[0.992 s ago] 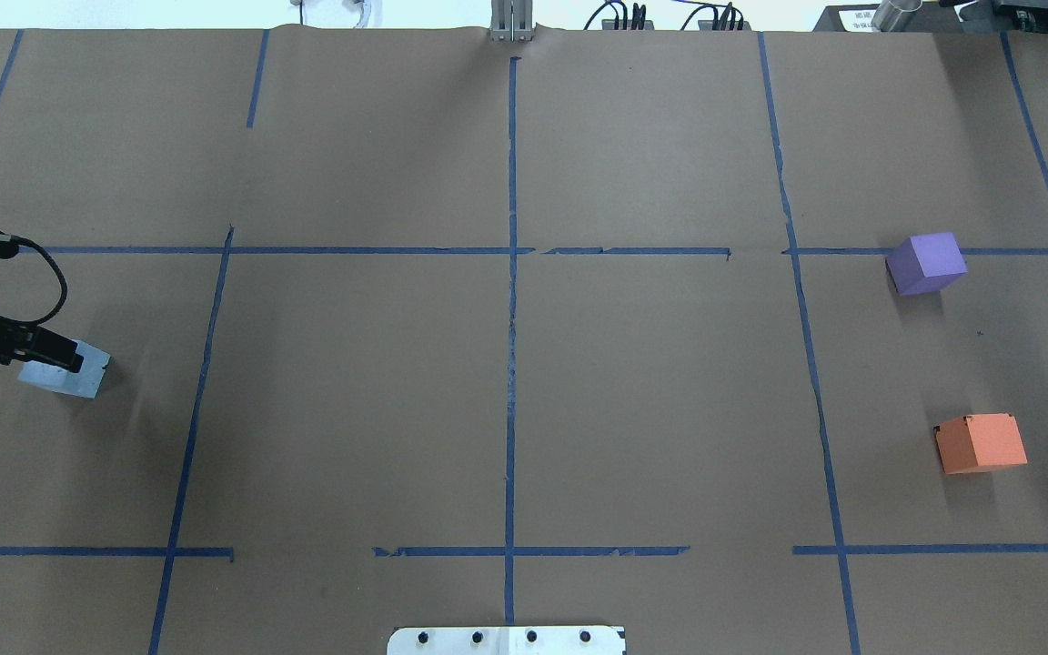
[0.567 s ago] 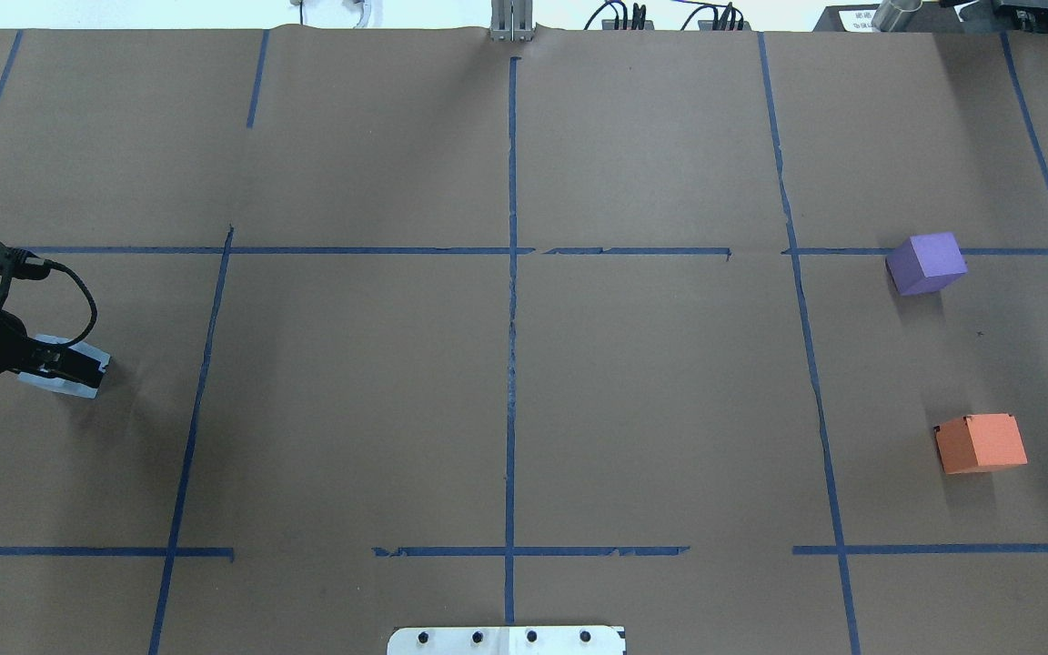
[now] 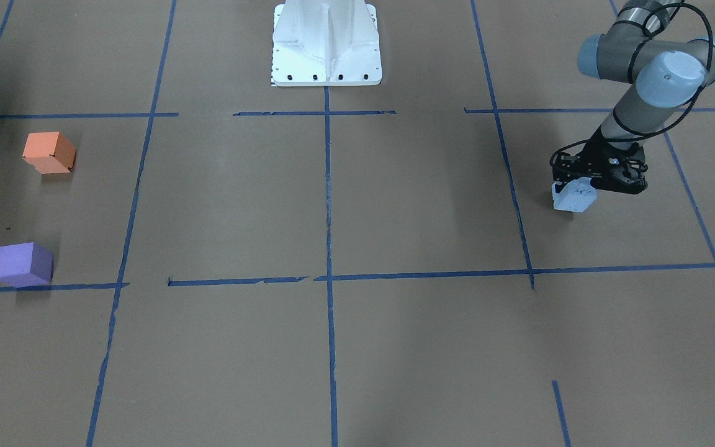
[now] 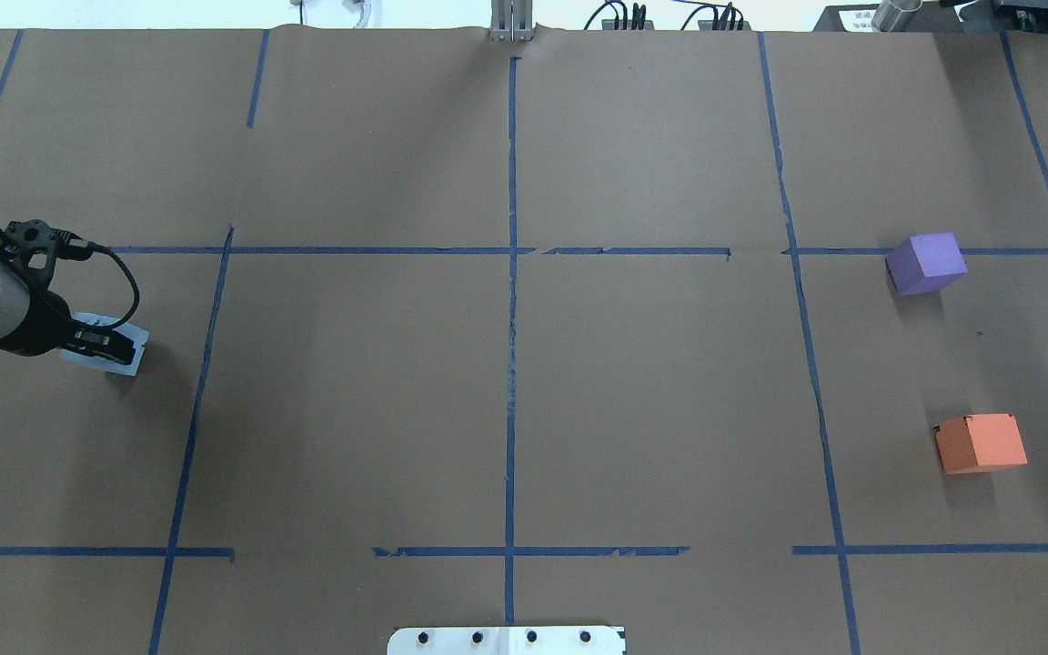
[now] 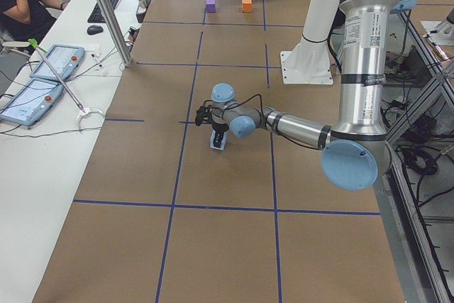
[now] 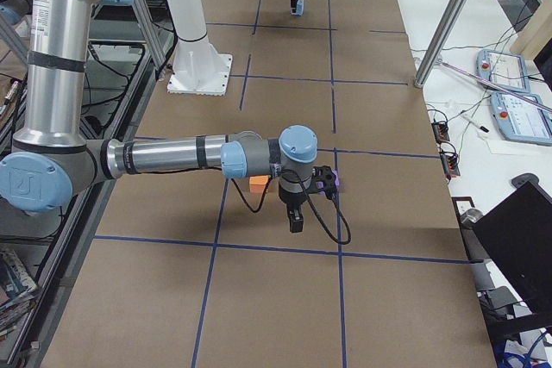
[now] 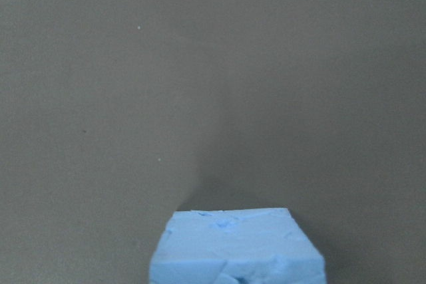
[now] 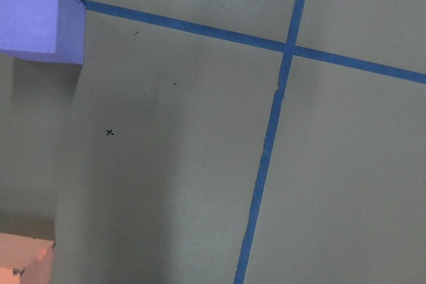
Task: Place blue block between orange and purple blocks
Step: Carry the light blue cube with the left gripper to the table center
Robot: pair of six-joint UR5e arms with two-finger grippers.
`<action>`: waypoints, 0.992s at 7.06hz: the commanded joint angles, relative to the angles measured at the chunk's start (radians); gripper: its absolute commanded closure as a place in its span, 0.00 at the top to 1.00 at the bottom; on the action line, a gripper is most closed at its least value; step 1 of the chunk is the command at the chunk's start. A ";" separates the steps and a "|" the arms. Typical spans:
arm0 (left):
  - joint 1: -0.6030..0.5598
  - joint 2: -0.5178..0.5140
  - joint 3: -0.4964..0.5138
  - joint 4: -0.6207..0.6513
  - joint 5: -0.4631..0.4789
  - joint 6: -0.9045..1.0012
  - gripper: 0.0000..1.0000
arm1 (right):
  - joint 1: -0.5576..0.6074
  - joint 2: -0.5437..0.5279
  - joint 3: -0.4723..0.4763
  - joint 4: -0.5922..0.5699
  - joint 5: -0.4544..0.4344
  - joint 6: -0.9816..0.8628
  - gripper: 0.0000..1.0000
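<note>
My left gripper (image 4: 110, 344) is shut on the light blue block (image 4: 104, 350) at the table's left side and holds it just above the paper; the block also shows in the front view (image 3: 573, 197) and fills the bottom of the left wrist view (image 7: 236, 247). The purple block (image 4: 926, 263) and the orange block (image 4: 981, 443) rest far right, apart, with a bare gap between them. My right gripper (image 6: 296, 220) shows only in the exterior right view, hanging near both blocks; I cannot tell if it is open or shut.
Brown paper with blue tape lines (image 4: 511, 318) covers the table. The robot's white base plate (image 3: 326, 43) stands at the middle of the near edge. The right wrist view shows the purple block (image 8: 40, 21) and an orange corner (image 8: 23, 257).
My left gripper has moved to the right and slightly farther from the robot, carrying the blue block with it. The purple and orange blocks have not moved.
</note>
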 commanded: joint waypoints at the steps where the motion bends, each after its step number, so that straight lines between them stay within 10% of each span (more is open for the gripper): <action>1: 0.022 -0.275 -0.008 0.172 -0.001 -0.110 0.02 | 0.000 0.000 0.002 0.001 0.016 0.000 1.00; 3: 0.204 -0.532 0.012 0.423 0.065 -0.240 0.03 | -0.008 0.001 0.002 0.001 0.018 0.002 1.00; 7: 0.327 -0.856 0.338 0.468 0.128 -0.362 0.09 | -0.017 0.001 0.002 0.001 0.027 0.002 1.00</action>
